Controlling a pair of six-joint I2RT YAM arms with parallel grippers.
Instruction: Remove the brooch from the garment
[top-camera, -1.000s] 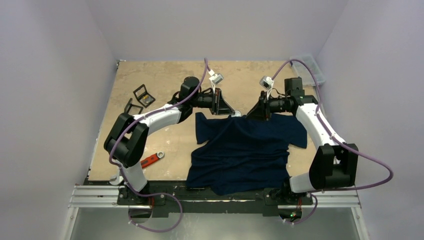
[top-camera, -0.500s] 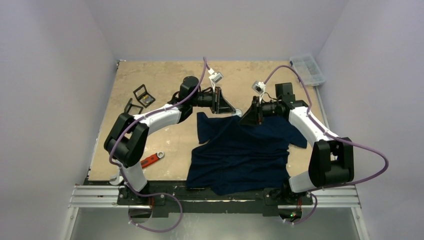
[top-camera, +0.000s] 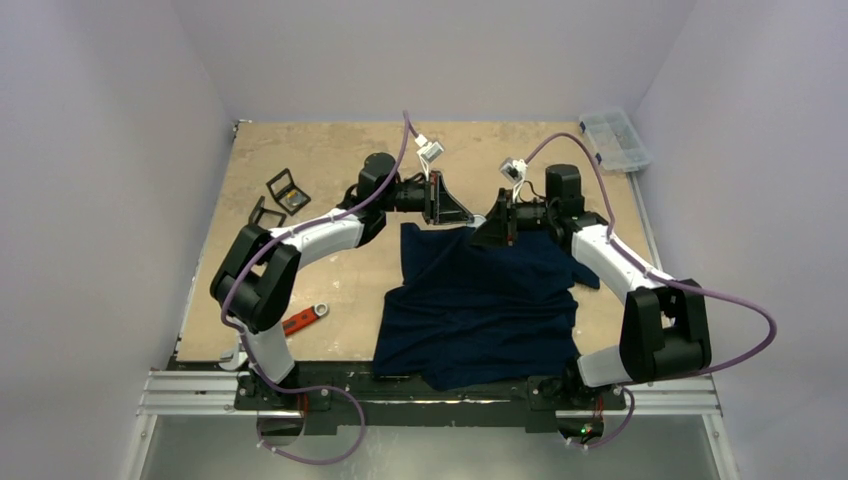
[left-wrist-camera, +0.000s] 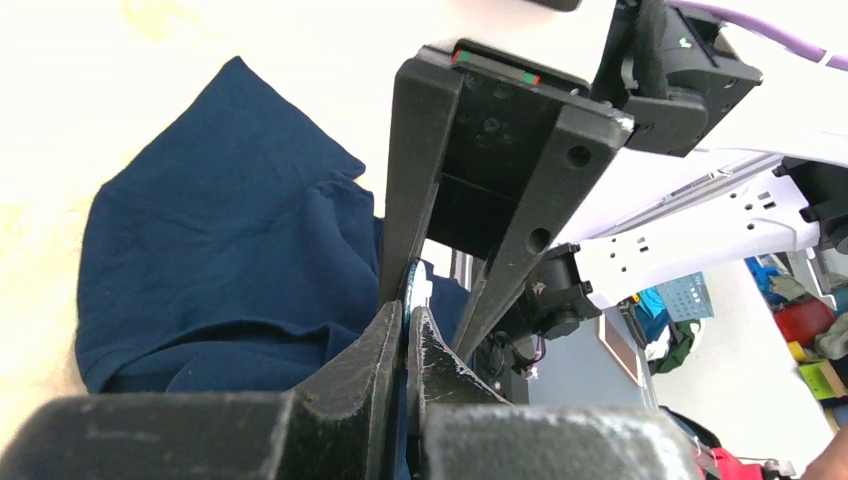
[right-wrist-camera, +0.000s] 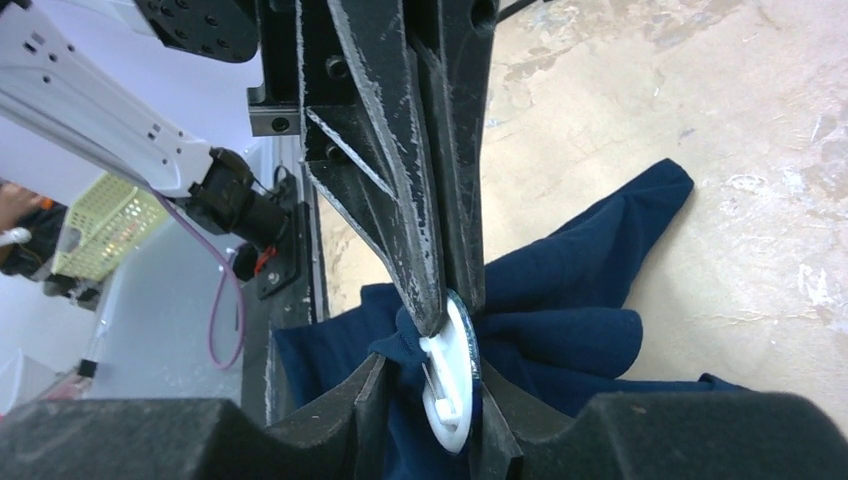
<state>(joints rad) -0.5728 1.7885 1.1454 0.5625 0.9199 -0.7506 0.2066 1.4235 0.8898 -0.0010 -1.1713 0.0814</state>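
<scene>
Brooch (right-wrist-camera: 455, 400), a white disc, sat at the neck edge of the navy T-shirt (top-camera: 480, 300) on the desk (top-camera: 300, 160), between the right gripper's (right-wrist-camera: 432, 380) open jaws; the left gripper's (left-wrist-camera: 405, 318) jaws were pressed together on the brooch's edge

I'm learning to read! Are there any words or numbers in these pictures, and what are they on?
No text can be read.
garment: plain, no print.
brooch: no writing shows.
blue-and-white card behind the arms: marks too blurred to read.
</scene>
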